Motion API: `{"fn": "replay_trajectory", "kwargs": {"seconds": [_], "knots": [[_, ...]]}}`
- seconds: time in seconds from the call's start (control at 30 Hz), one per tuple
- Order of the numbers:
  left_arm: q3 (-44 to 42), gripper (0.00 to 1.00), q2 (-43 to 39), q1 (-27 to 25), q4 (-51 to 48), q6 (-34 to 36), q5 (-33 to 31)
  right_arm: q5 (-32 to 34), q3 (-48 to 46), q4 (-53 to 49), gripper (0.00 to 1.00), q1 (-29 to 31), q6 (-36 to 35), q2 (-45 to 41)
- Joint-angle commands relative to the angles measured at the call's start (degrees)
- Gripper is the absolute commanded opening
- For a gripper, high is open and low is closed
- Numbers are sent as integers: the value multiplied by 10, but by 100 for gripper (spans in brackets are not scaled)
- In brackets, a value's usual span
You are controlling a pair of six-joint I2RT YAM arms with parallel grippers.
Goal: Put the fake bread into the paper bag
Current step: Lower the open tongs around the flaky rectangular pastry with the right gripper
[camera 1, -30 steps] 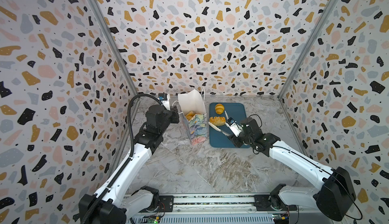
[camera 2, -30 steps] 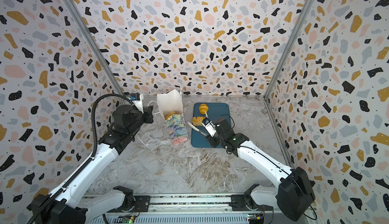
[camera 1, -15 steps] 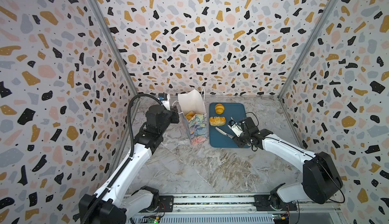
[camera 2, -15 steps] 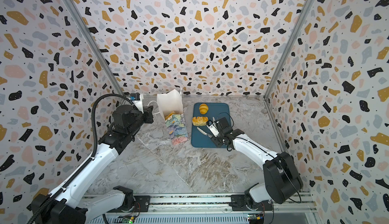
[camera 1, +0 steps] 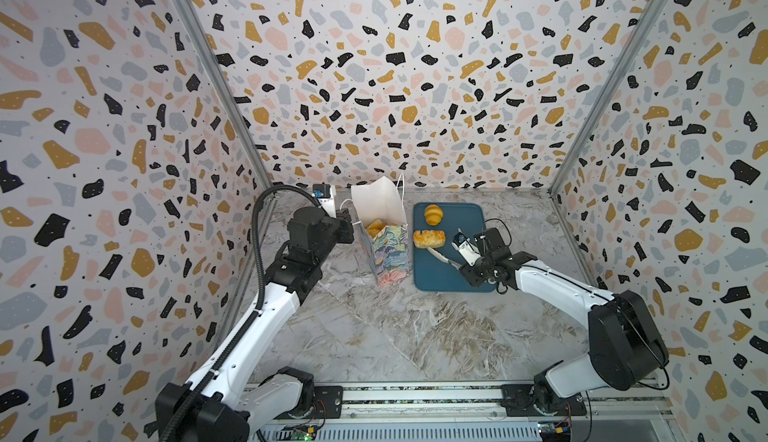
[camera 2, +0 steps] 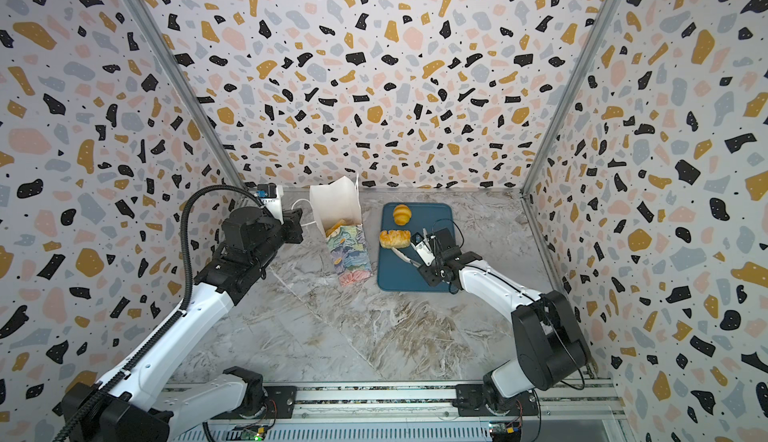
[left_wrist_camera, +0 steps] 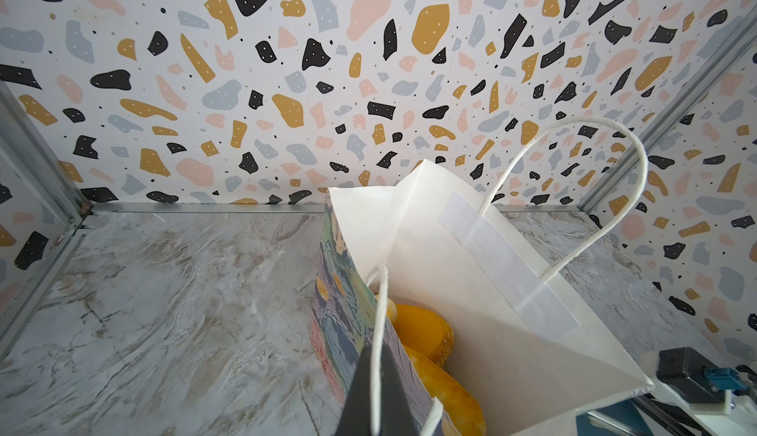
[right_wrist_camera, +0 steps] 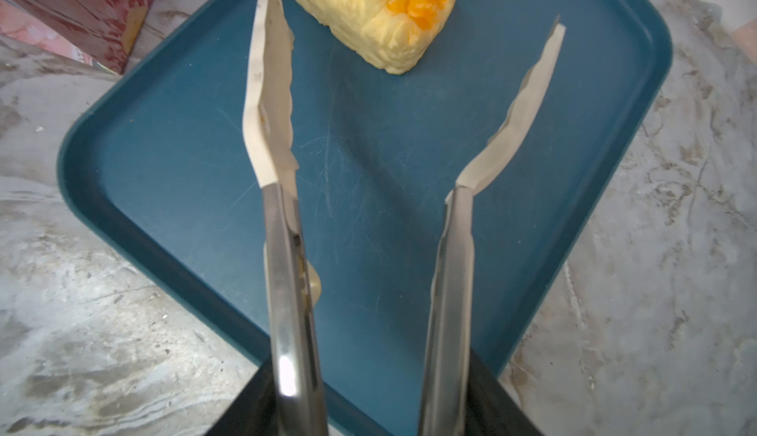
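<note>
Right arm (camera 1: pixel 561 290) swung inward, pastry (right_wrist_camera: pixel 368 16) just beyond tongs (right_wrist_camera: pixel 286 258) in fingers (right_wrist_camera: pixel 495 411)

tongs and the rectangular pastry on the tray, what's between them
Only bare blue tray: in the right wrist view the open tongs point at the pastry, with one blade tip beside its end.

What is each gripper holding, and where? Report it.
The left gripper is shut on the white cord handle of the floral paper bag. The right gripper grips the metal tongs by their handle end; the open tongs hold nothing.
</note>
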Motion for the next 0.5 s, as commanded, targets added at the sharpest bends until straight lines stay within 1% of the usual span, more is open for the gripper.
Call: {"fn": "replay_trajectory", "kwargs": {"seconds": [0.0, 0.17, 0.47], "knots": [[-5, 0, -2, -4, 5, 7, -3, -17, 25, 24, 59, -3, -11, 9], [-5, 0, -1, -4, 5, 7, -4, -27, 38, 32, 59, -5, -15, 36], [-5, 0, -2, -5, 5, 7, -5, -39, 48, 45, 58, -5, -23, 59]]}}
